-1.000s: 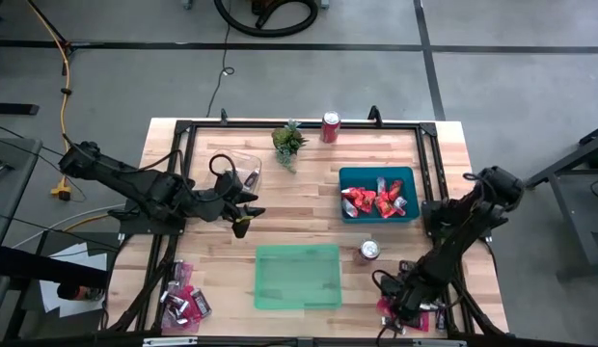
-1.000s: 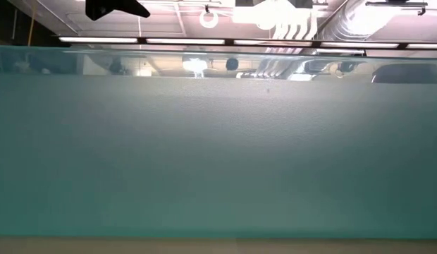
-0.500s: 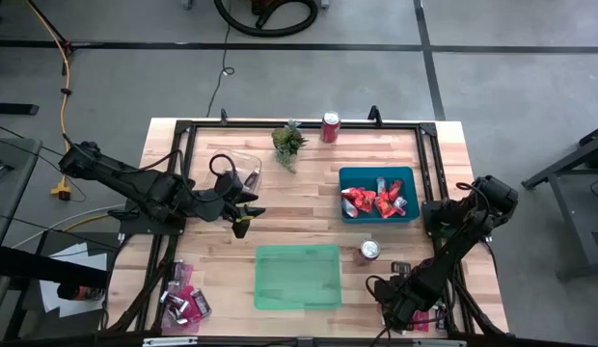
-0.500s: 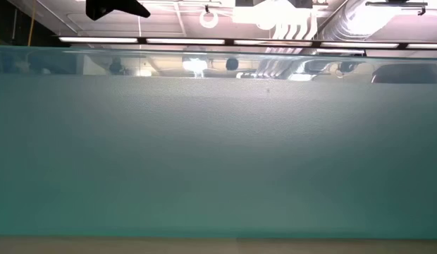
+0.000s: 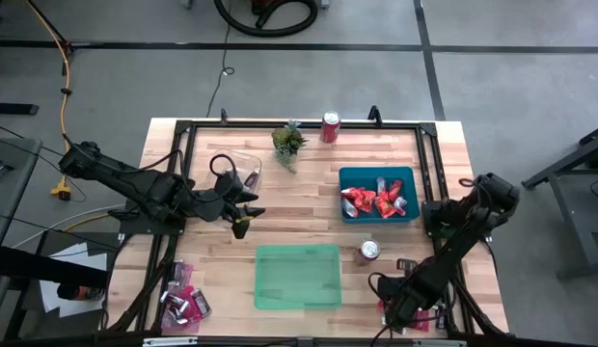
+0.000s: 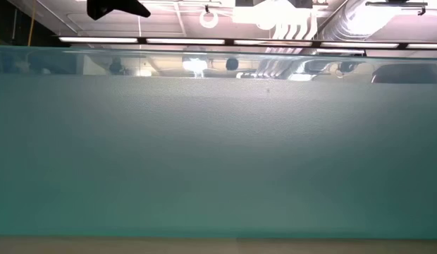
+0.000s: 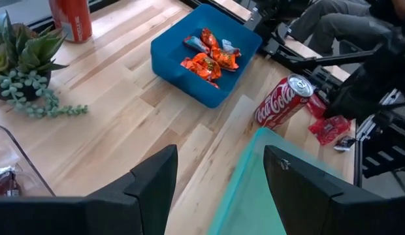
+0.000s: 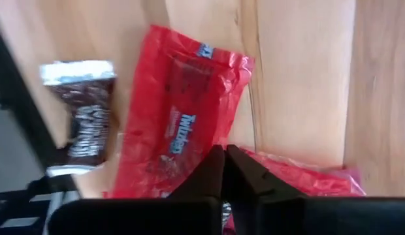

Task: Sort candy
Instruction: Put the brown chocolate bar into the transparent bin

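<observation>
Candy lies in a pile at the table's near right corner (image 5: pixel 415 313): flat pink-red packets (image 8: pixel 179 124) and a dark brown-and-silver bar (image 8: pixel 81 124). My right gripper (image 5: pixel 397 313) is down on this pile, shut on a pink-red packet, and it also shows in its wrist view (image 8: pixel 223 156). Another pile of candy (image 5: pixel 185 304) lies at the near left corner. Red-orange packets lie in the blue tray (image 5: pixel 407 175). The green tray (image 5: pixel 297 277) stands near the middle. My left gripper (image 5: pixel 243 217) hovers open and empty left of centre, and it also shows in its wrist view (image 7: pixel 219 163). My right gripper pinches the pink-red packet at its edge (image 8: pixel 212 140) between its two shut fingertips, coming from above and pointing down. The fingers cover the place of contact. The packet lies flat on the table, beside a second packet (image 8: pixel 300 183).
One soda can (image 5: pixel 369 252) stands between the green tray and the right arm, and another (image 5: pixel 330 126) stands at the far edge beside a small green plant (image 5: pixel 288 142). A clear container (image 5: pixel 243 172) sits at the far left. The green tray's wall (image 6: pixel 218 155) fills the low view.
My right gripper has stayed nearly in place over the candy pile. My left arm has kept still.
</observation>
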`<state>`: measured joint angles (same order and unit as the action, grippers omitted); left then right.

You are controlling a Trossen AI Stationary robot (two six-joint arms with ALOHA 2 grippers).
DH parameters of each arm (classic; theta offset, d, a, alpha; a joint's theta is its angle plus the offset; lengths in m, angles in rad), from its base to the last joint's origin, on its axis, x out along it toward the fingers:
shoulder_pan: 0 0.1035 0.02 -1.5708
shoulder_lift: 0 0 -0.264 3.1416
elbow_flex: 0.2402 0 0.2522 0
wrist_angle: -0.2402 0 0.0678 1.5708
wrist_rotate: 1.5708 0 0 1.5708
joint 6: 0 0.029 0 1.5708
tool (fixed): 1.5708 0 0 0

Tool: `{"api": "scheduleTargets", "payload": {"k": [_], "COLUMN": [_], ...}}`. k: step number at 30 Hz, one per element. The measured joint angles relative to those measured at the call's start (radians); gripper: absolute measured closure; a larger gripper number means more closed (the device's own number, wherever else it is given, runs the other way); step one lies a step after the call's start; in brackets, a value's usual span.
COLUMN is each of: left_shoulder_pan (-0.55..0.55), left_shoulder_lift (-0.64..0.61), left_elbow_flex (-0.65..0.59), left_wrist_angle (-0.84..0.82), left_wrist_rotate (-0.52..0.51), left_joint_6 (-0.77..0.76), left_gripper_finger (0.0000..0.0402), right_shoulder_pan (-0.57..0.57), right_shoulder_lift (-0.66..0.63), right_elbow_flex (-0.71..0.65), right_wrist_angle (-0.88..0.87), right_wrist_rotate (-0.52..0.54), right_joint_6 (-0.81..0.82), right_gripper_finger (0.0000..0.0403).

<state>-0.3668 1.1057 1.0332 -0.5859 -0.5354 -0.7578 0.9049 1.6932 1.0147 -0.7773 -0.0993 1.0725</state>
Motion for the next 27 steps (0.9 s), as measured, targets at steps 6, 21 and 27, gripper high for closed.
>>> {"api": "scheduleTargets", "payload": {"k": [6, 21, 27], "left_shoulder_pan": [0.000, 0.000, 0.014], "left_shoulder_lift": [0.000, 0.050, 0.183], "left_elbow_flex": [0.000, 0.001, 0.001], "left_wrist_angle": [0.002, 0.279, 0.559], "left_wrist_rotate": [-0.006, -0.035, -0.012], "left_joint_6": [0.029, 0.378, 0.702], "left_gripper_finger": [0.0188, 0.0188, 0.0188], "right_shoulder_pan": [-0.026, -0.352, -0.530], "right_shoulder_lift": [-0.131, -0.444, -0.377], "right_elbow_flex": [0.050, 0.118, 0.117], "right_wrist_angle": [-0.090, 0.310, 0.706], "right_wrist_rotate": [0.063, 0.639, 0.481], "right_joint_6": [0.002, -0.596, -1.040], "right_gripper_finger": [0.0402, 0.0403, 0.0403]}}
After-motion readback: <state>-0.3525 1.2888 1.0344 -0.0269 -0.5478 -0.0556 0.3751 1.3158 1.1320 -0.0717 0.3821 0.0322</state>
